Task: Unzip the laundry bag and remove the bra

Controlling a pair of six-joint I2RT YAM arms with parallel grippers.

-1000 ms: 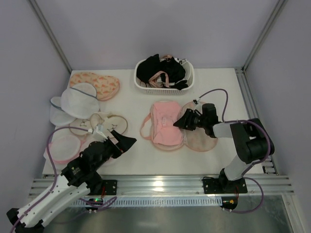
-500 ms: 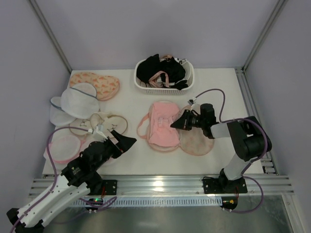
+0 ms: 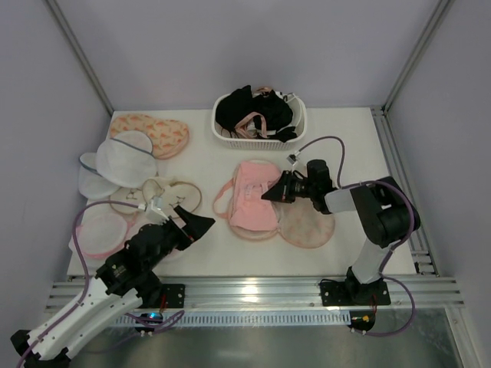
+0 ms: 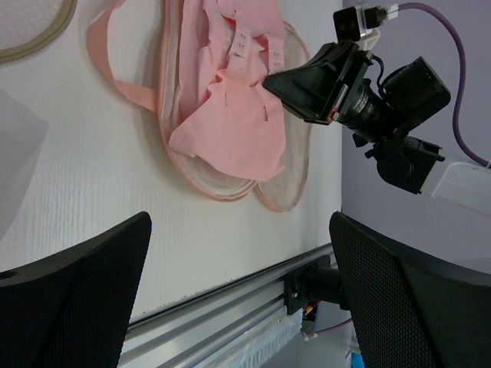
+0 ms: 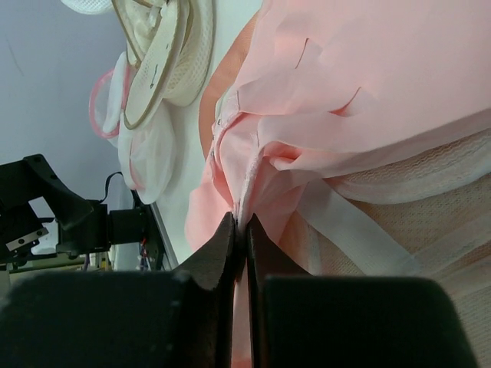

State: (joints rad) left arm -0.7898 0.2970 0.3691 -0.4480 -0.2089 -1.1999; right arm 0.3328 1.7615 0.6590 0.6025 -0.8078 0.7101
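Your right gripper (image 3: 268,193) is pinched tight on a fold of the bra (image 3: 252,201). In its wrist view the two fingertips (image 5: 224,249) meet, with pink cloth caught between them. The bra lies bunched right at those tips and spreads away ahead of them. It rests on the open bag (image 3: 308,227), whose two round halves lie flat on the table. One half is under the bra, and the other lies bare beneath the gripper's wrist. A pink strap (image 3: 223,204) loops out onto the table on the side of the bra farthest from the right gripper.

Your left gripper (image 3: 196,222) has its jaws spread wide and holds nothing. It hangs above the table, well apart from the bra, which lies ahead of it between its open fingers (image 4: 84,284) in the wrist view. Cream round bags (image 3: 165,195) sit just beside it.
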